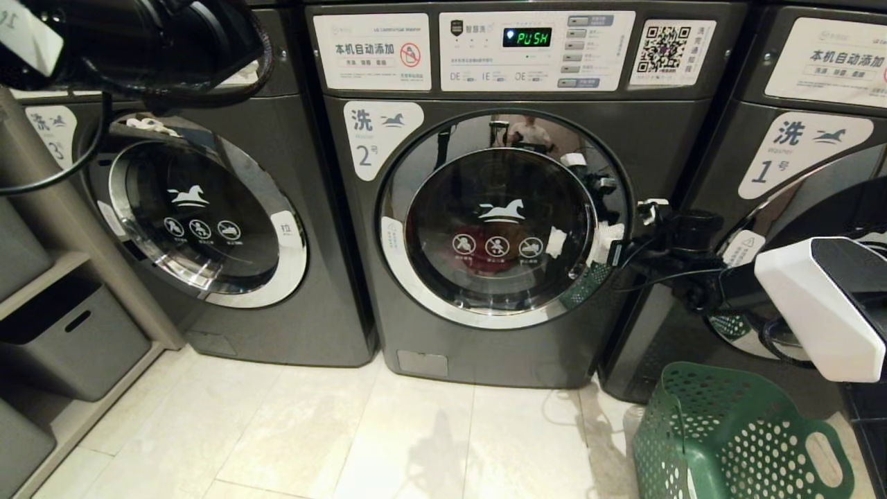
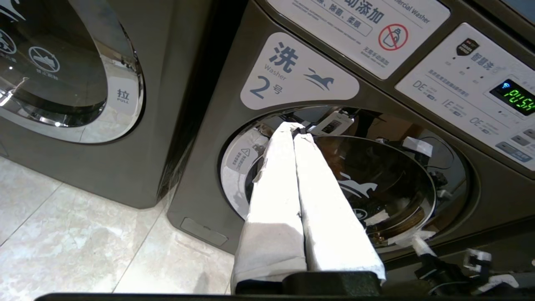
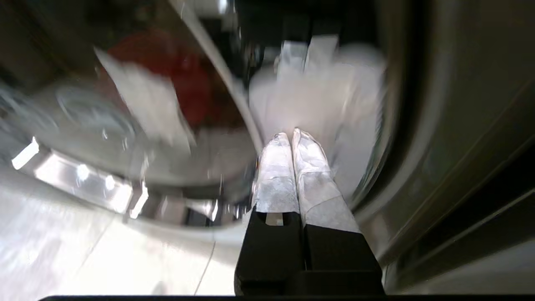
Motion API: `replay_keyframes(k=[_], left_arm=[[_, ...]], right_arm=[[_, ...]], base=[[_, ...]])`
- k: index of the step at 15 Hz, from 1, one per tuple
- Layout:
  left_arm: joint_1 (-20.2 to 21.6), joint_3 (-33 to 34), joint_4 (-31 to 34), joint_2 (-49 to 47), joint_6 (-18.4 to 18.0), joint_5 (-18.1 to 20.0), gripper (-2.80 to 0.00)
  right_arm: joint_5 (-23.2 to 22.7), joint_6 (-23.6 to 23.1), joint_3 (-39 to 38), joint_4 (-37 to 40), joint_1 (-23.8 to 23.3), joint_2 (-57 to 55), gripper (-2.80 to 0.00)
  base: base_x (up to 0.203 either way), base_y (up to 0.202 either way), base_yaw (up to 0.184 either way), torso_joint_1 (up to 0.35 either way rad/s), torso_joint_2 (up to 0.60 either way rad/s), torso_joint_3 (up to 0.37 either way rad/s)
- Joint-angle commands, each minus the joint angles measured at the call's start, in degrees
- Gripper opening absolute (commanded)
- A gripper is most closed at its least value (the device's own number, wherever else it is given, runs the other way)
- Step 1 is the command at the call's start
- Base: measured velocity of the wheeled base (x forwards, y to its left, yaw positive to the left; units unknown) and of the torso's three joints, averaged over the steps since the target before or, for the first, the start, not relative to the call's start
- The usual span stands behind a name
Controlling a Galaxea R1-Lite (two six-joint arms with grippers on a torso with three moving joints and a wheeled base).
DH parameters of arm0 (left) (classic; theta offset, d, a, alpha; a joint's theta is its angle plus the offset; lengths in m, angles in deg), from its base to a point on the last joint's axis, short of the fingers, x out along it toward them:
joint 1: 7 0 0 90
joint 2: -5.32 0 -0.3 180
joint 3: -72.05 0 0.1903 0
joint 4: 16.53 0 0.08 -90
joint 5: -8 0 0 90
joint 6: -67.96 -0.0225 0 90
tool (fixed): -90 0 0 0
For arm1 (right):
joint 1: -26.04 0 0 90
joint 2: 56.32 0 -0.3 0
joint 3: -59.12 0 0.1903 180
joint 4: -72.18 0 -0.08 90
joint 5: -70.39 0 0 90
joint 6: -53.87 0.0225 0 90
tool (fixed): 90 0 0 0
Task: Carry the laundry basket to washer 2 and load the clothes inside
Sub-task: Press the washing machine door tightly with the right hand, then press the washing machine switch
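My right gripper [image 1: 641,211], clenched on nothing, presses at the right edge of washer 2's [image 1: 513,208] closed round door. Red cloth [image 1: 478,253] shows behind its glass. My left gripper [image 2: 294,131], also clenched and empty, hangs before that door. The green laundry basket [image 1: 734,436] sits on the floor [image 1: 346,430] at lower right.

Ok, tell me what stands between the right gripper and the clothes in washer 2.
The round glass door of washer 2 does: it lies across the opening, shut or nearly so, with a red garment showing behind the glass. The right gripper, fingers shut, is outside at the door's right edge.
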Motion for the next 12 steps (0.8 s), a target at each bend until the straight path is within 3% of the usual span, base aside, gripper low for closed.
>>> replay_keyframes(k=[1,4,7,9,12], left_arm=[[0.0,0.3,0.3,1.1,0.1,-0.2,-2.8],[0.0,2.2,0.2,3.8,0.1,-0.3,-2.8],[2.6,10.1,-0.3,10.6,0.2,-1.6,-2.8],[8.8,17.2,-0.6,18.3,0.2,-2.0,-2.8],[27.5,29.8,-0.1,31.7,0.2,-2.0,-2.8]], right_arm=[[-0.8,0.1,-6.4,-0.3,0.0,6.9,-2.8],[-2.9,0.8,-23.2,0.1,0.0,24.9,-2.8],[-0.9,-0.1,-49.3,0.1,-0.1,45.2,-2.8],[1.1,-3.0,-66.9,-0.2,-0.1,58.5,-2.8],[3.6,-8.8,-87.7,-0.1,-0.2,79.1,-2.8]], base=[[0.0,0.0,0.0,0.0,0.0,0.0],[0.0,0.0,0.0,0.0,0.0,0.0],[0.0,0.0,0.0,0.0,0.0,0.0],[0.0,0.0,0.0,0.0,0.0,0.0],[0.0,0.0,0.0,0.0,0.0,0.0]])
